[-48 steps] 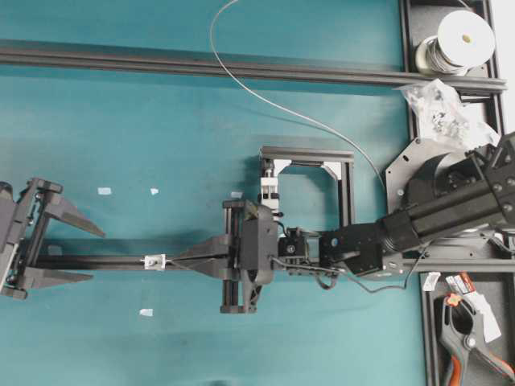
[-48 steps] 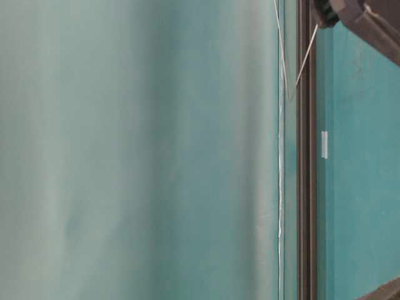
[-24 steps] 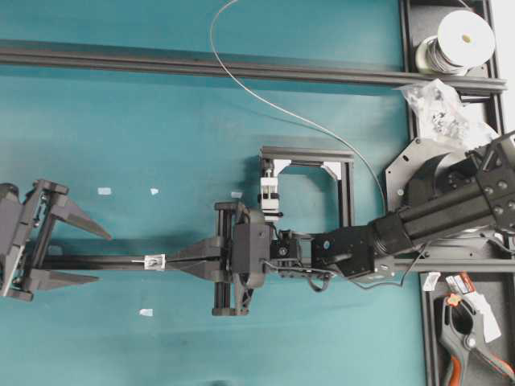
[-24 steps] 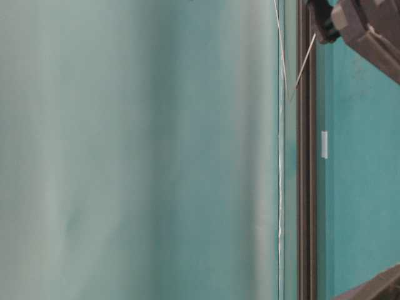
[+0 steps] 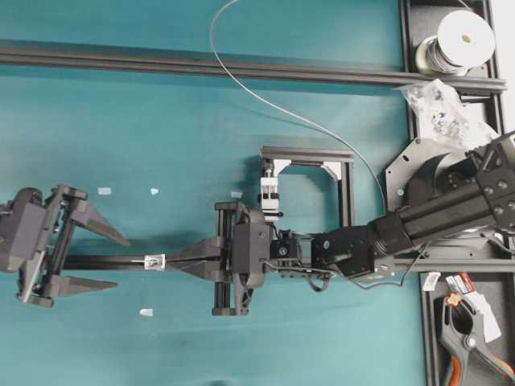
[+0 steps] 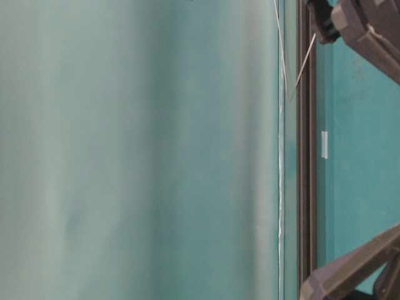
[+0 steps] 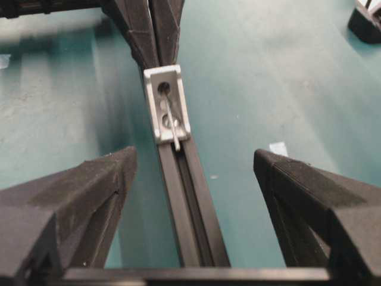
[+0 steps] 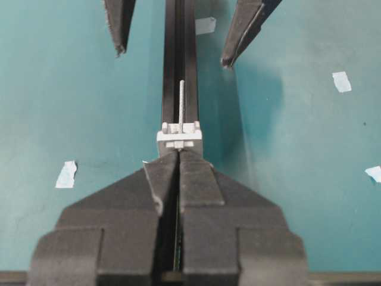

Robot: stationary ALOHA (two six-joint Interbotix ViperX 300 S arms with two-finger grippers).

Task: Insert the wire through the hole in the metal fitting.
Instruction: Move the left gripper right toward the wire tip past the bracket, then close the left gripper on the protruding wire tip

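Wire threaded, handover pending.
Right gripper (image 5: 179, 259) pinches wire (image 8: 181, 106) behind fitting (image 7: 167, 103) on rail (image 7: 189, 208); left gripper (image 5: 103, 259) gapes wide. A misaligned closure may miss the short tip or jolt the fitting.

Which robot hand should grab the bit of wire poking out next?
Probably the left hand. It is open and faces the wire tip poking through the metal fitting, one finger each side. The right hand is shut just behind the fitting, seemingly on the wire.
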